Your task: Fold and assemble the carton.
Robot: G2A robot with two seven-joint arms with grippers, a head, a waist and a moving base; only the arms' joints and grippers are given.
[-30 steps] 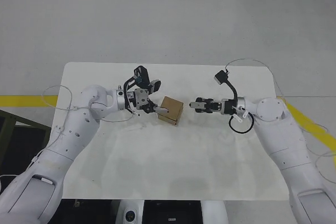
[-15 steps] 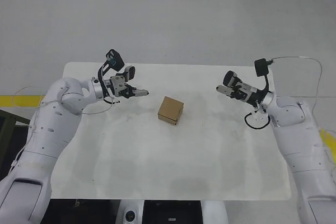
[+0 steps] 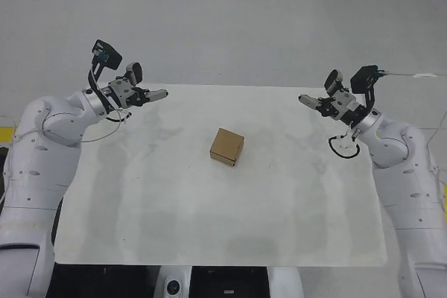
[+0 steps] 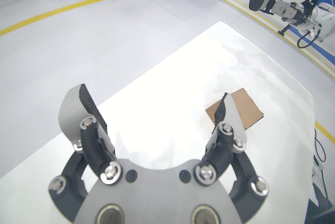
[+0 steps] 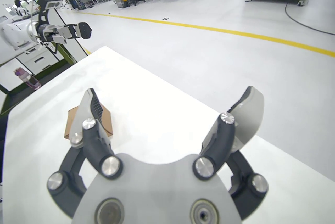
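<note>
Table [image 3: 283, 223]: white top, one work item on it.

Left gripper [image 3: 158, 94]: held above the far left corner of the table, jaws wide apart, nothing between them. Ribbed pads [image 4: 91, 107] on the inner faces.

Right gripper [image 3: 307, 99]: held above the far right corner, jaws likewise spread, nothing held. Both are well apart from the work item.

Carton [image 3: 228, 147]: small brown cardboard box near the middle of the table, slightly toward the far side, turned a little askew to the table edges. Top face lies flat and closed; no flap stands up in the top view. Judged to be at or near the assembled state — the side and bottom seams cannot be checked from these views.

Handling, judged: light, probably empty. The walls should be stiff along the creases but will give at mid-panel, so a hard squeeze could dent or bow a face. Plain board should sit well against ribbed pads; slip is unlikely. Best hold is across two opposite side walls, low and close to the corners where the board is stiffest — not on the closed top flap.
</note>
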